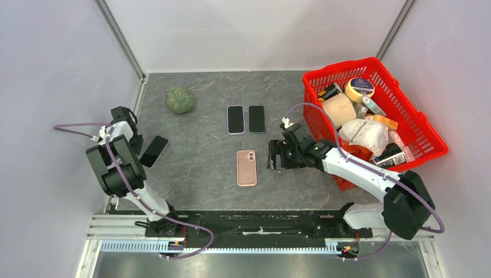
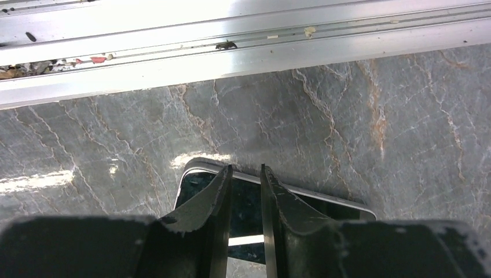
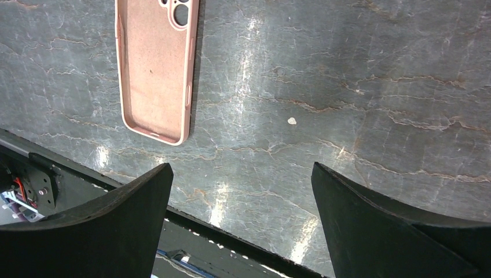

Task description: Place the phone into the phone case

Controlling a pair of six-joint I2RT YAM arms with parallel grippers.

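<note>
A pink phone case (image 1: 246, 167) lies open side up mid-table; it also shows in the right wrist view (image 3: 155, 72). A black phone (image 1: 154, 150) lies slanted by the left arm. In the left wrist view this phone (image 2: 246, 202) sits under my left gripper (image 2: 246, 169), whose jaws are nearly shut with a thin gap and nothing between them. The fingertips are over the phone's far edge; contact is unclear. In the top view the left gripper (image 1: 140, 145) is at the phone's left side. My right gripper (image 1: 272, 155) (image 3: 240, 165) is open and empty, just right of the case.
Two more dark phones (image 1: 235, 119) (image 1: 256, 119) lie side by side behind the case. A green ball (image 1: 180, 99) sits at the back left. A red basket (image 1: 429, 135) full of groceries stands at the right. An aluminium rail (image 2: 231, 35) runs along the table's left edge.
</note>
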